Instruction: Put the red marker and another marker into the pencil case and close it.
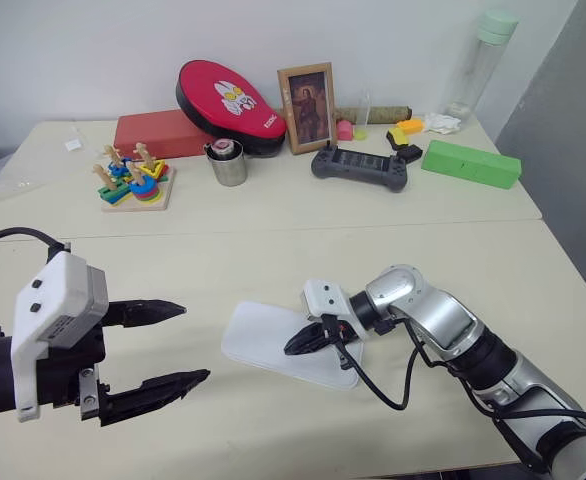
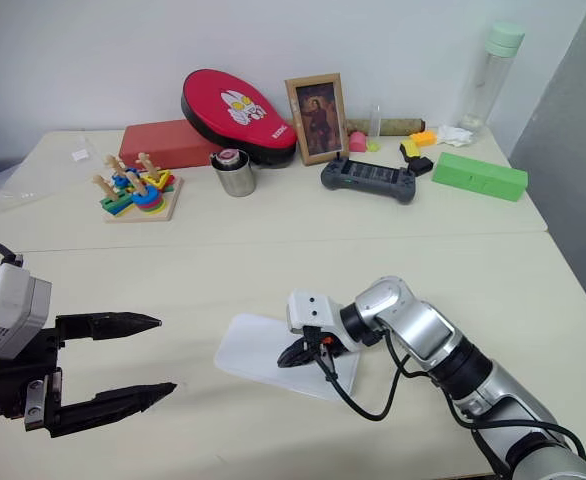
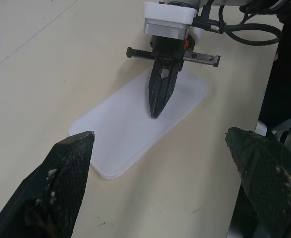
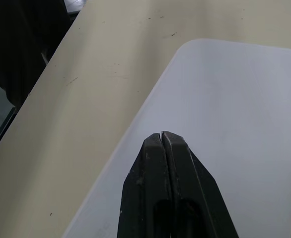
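Observation:
The pencil case (image 1: 258, 338) is a flat white box with rounded corners, lying with its lid up on the beige table in front of me. My right gripper (image 1: 295, 345) is shut with nothing between its fingers. Its tip sits over the middle of the lid, and I cannot tell whether it touches. The right wrist view shows those shut fingertips (image 4: 163, 144) above the white lid (image 4: 235, 114). To the left of the case my left gripper (image 1: 195, 344) hovers open and empty, clear of it. The red marker and the other marker are out of view.
Along the back of the table stand a wooden stacking toy (image 1: 133, 180), a metal cup (image 1: 229, 163), a red box (image 1: 158, 132), a red oval pad (image 1: 231, 103), a picture frame (image 1: 306, 107), a game controller (image 1: 360, 165), a green box (image 1: 470, 163) and a bottle (image 1: 481, 62).

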Robot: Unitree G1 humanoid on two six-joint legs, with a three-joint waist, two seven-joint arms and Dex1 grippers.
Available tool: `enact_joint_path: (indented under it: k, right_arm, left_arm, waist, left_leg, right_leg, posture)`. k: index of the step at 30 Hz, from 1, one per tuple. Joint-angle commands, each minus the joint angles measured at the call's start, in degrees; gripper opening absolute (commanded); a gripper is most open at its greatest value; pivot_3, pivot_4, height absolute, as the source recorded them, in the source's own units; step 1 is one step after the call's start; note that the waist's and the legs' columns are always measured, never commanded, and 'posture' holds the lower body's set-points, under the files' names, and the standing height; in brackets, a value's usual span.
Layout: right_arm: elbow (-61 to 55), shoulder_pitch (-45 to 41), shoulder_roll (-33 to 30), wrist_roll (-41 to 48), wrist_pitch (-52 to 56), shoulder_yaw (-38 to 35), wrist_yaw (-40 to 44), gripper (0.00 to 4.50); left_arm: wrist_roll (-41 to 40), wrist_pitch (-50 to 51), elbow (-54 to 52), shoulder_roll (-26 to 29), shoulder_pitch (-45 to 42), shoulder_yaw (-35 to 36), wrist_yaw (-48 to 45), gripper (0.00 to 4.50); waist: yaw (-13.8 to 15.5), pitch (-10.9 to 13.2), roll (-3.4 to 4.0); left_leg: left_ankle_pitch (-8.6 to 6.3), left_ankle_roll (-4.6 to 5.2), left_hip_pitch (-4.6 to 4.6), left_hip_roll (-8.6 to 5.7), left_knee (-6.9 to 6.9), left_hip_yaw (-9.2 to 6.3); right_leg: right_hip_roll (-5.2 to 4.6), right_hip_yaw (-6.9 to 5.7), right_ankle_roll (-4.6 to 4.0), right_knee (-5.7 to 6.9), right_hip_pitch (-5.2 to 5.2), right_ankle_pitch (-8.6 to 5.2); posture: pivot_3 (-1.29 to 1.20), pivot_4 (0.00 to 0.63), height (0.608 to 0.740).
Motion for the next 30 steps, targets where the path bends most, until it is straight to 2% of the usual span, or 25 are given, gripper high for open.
enact_joint_path:
  k: [1, 13, 19, 25, 30]
  right_arm:
    - [0.9, 0.2, -0.2, -0.7, 1.2, -0.4, -0.4, 0.01]
    - [-7.4, 0.3, -4.7, 6.3, 6.3, -9.2, 0.8, 0.01]
    - [-10.9, 3.7, -9.3, 8.2, 8.7, -15.5, -2.2, 0.01]
    - [-12.1, 10.0, -13.0, 8.8, 9.1, -22.6, -7.2, 0.01]
    - [-12.0, 14.6, -15.4, 7.8, 8.3, -25.8, -9.9, 0.01]
  left_arm:
    - [-0.9, -0.1, -0.1, 0.5, -0.7, 1.9, 0.2, 4.50]
    - [0.3, -3.2, -1.1, -4.6, -0.7, -5.3, 6.6, 4.50]
    - [7.9, -6.5, -2.7, -10.5, 3.1, -10.6, 11.1, 4.50]
    - [17.4, -10.8, -1.1, -17.2, 2.0, -18.1, 20.5, 4.50]
    - [25.0, -14.7, 1.8, -23.0, 0.5, -24.3, 26.5, 4.50]
  waist:
    - [0.0, 0.0, 0.00]
    - [0.1, 0.0, 0.01]
    - [0.1, 0.0, 0.00]
    - [0.3, 0.0, -0.02]
    - [0.5, 0.0, -0.03]
  left_leg:
    - [0.00, 0.00, 0.00, 0.00, 0.00, 0.00]
    - [0.00, -0.01, -0.13, 0.00, -0.01, 0.00]
    - [0.00, 0.00, -0.13, 0.00, -0.03, 0.01]
    - [0.00, 0.00, -0.13, -0.01, 0.00, 0.01]
    - [0.00, 0.00, -0.14, -0.02, 0.01, 0.01]
  right_leg:
    - [0.00, 0.00, 0.00, 0.00, 0.00, 0.00]
    - [0.00, 0.01, 0.00, -0.02, 0.01, 0.00]
    - [0.00, 0.02, -0.01, -0.06, 0.01, 0.00]
    - [0.00, 0.03, -0.01, -0.05, 0.04, 0.00]
    - [-0.01, 0.04, -0.01, -0.06, 0.08, 0.00]
  posture:
    - [0.00, 0.150, 0.740]
    - [0.00, 0.150, 0.740]
    - [0.00, 0.150, 0.740]
    - [0.00, 0.150, 0.740]
    - [0.00, 0.150, 0.740]
